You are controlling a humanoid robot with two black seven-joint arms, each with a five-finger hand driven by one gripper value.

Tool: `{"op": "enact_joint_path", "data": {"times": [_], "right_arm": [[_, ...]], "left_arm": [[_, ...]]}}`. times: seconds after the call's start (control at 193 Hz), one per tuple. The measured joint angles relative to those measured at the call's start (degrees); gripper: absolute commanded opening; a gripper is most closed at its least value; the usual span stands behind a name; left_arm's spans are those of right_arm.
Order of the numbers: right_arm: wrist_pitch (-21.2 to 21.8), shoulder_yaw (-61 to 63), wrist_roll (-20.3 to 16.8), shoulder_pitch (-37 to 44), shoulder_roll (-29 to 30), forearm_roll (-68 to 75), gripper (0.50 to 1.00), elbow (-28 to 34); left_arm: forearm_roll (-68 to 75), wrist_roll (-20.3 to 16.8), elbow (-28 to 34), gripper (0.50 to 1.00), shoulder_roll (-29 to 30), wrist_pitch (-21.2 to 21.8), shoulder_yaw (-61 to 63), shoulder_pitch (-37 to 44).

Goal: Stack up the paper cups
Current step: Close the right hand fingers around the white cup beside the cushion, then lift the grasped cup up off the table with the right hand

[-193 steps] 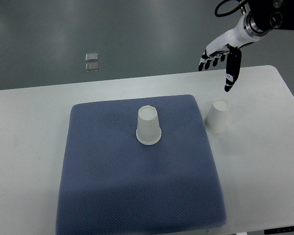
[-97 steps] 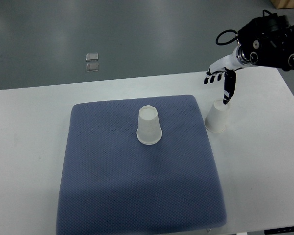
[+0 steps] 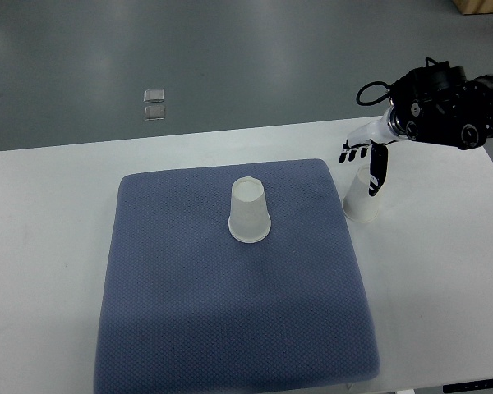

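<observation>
Paper cups (image 3: 250, 211) white, upside down, apart | right robot hand (image 3: 366, 160) open, empty

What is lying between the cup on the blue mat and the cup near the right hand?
Nothing stands between the centre cup and the right cup: only bare mat and a table strip, in the top view.

White paper cup (image 3: 250, 211) upside down, mid blue mat (image 3: 189, 312); second white cup (image 3: 362, 199) upside down on table (image 3: 49, 246), just off mat's right edge.
</observation>
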Motion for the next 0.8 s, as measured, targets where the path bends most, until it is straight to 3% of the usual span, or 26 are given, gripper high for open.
{"op": "enact_joint_path", "data": {"times": [0.362,0.439,0.574,0.662,0.801], "right_arm": [[-1.9,-0.1,-0.1,-2.5,0.1,0.0,0.897,-0.8],[-2.1,-0.1,-0.1,-2.6,0.1,0.0,0.842,-0.8],[-2.3,-0.1,-0.1,-2.7,0.1,0.0,0.691,-0.8],[-2.4,-0.1,-0.1,-2.7,0.1,0.0,0.623,-0.8],[-3.2,-0.1,-0.1,-3.1,0.1,-0.1,0.582,-0.8]], "left_arm": [[0.0,0.0,0.0,1.0,0.0,0.2,0.0,0.1],[0.0,0.0,0.1,1.0,0.0,0.3,0.0,0.1],[0.0,0.0,0.2,1.0,0.0,0.5,0.0,0.2],[0.0,0.0,0.2,1.0,0.0,0.5,0.0,0.3],[0.0,0.0,0.2,1.0,0.0,0.6,0.0,0.4]]}}
